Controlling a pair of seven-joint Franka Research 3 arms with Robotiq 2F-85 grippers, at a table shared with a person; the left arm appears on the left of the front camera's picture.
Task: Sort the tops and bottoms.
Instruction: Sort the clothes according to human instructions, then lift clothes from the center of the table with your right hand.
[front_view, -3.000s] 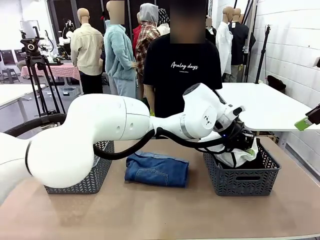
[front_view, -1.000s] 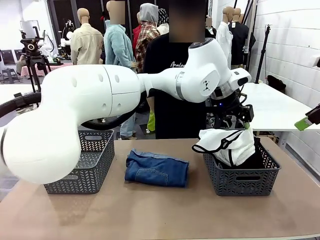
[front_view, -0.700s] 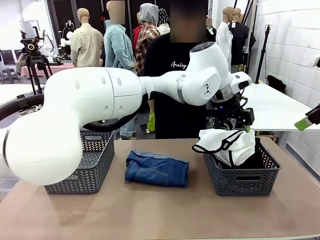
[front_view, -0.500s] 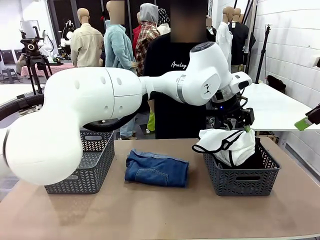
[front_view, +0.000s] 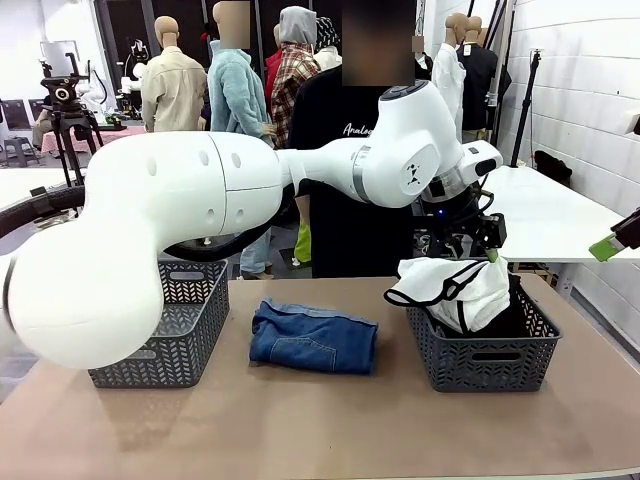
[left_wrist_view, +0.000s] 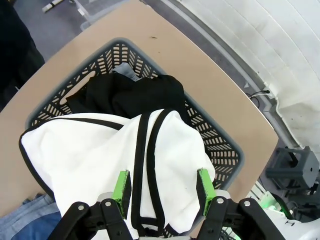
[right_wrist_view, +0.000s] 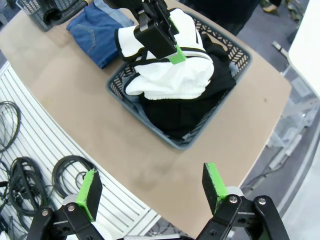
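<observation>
my left gripper (left_wrist_view: 163, 175) spread, empty, just above white top (left_wrist_view: 90, 155) | right gripper (right_wrist_view: 150, 171) spread, idle | I'd lift straight up, avoiding snagging fabric

Front across table (front_view: 300, 425); wrists over basket (front_view: 480, 362)

On your tabletop (front_view: 320, 425) you have the left basket (front_view: 170, 345), then the jeans (front_view: 313, 338) in the middle, then the right basket (front_view: 482, 365). In the right basket, the upper top (front_view: 462, 290) lies over the lower top (left_wrist_view: 131, 94).
</observation>
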